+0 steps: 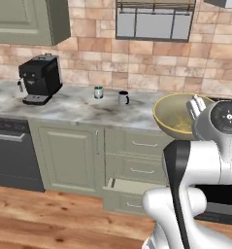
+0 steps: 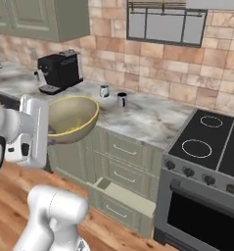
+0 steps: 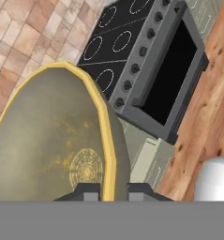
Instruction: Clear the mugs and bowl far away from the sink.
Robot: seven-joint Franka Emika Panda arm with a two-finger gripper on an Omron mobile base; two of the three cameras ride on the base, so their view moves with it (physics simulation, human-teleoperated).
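Yellowish bowl [image 3: 48, 140] rim pinched in claw [image 3: 114, 190].

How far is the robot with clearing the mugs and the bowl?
Done: both mugs stand on the counter near the coffee machine, the teal mug and the black-handled mug. In hand: the gripper pinches the rim of the bowl, held in the air in front of the cabinets. Left: to set the bowl down on the counter and let go.

The bowl [image 1: 178, 115] — its right side hidden behind the arm; fingertips [image 3: 87, 191] barely clear the bottom edge.
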